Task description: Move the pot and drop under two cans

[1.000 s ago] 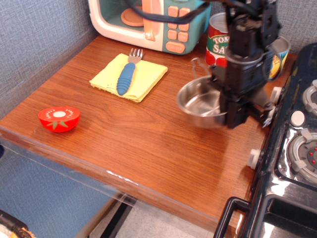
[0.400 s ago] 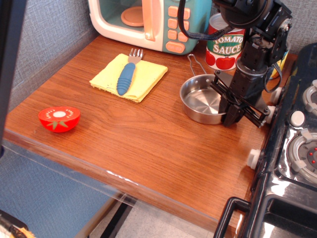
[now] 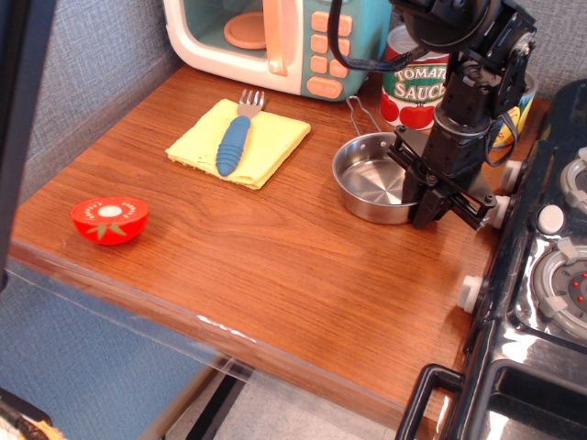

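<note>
The pot (image 3: 367, 179), a shiny shallow steel pan, sits on the wooden table (image 3: 275, 266) with its wire loop handle pointing back towards the cans. The red "Tomato Sauce" can (image 3: 411, 87) stands just behind it. The yellow-and-blue can (image 3: 518, 108) is mostly hidden behind the black arm. My gripper (image 3: 427, 203) points down at the pot's right rim and looks closed on it, with one finger inside the rim. The pot is in front of the cans, close to the red one.
A toy microwave (image 3: 275, 37) stands at the back. A yellow cloth (image 3: 266, 147) holds a blue-handled fork (image 3: 235, 142). A red tomato half (image 3: 110, 220) lies front left. A black toy stove (image 3: 550, 275) borders the table on the right.
The pot was held above the table a second ago. It now rests on the table in front of the cans. Gripper and pot have since shifted slightly back together.
</note>
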`<control>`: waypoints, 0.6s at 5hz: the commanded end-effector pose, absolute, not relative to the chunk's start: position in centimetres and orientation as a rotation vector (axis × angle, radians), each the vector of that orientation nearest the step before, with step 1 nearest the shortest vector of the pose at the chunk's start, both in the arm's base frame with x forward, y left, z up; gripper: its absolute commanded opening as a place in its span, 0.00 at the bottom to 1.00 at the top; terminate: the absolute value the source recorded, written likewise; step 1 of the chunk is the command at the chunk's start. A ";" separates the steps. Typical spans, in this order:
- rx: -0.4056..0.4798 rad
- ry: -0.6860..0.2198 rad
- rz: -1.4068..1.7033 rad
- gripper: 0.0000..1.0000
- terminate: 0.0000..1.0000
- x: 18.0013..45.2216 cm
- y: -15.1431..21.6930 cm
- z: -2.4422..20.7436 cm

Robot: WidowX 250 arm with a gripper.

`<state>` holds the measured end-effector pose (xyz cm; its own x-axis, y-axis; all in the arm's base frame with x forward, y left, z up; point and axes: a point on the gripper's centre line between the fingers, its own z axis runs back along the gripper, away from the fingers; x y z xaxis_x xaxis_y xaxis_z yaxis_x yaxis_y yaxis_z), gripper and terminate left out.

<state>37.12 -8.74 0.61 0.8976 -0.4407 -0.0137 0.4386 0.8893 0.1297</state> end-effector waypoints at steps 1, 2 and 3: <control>-0.007 -0.224 -0.404 1.00 0.00 36.2 -6.0 8.9; -0.032 -0.274 -0.345 1.00 0.00 34.2 -3.4 11.9; 0.026 -0.222 -0.301 1.00 0.00 31.6 -0.8 10.2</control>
<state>31.61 -1.86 8.34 0.9399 -0.3078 0.1482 0.3057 0.9514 0.0374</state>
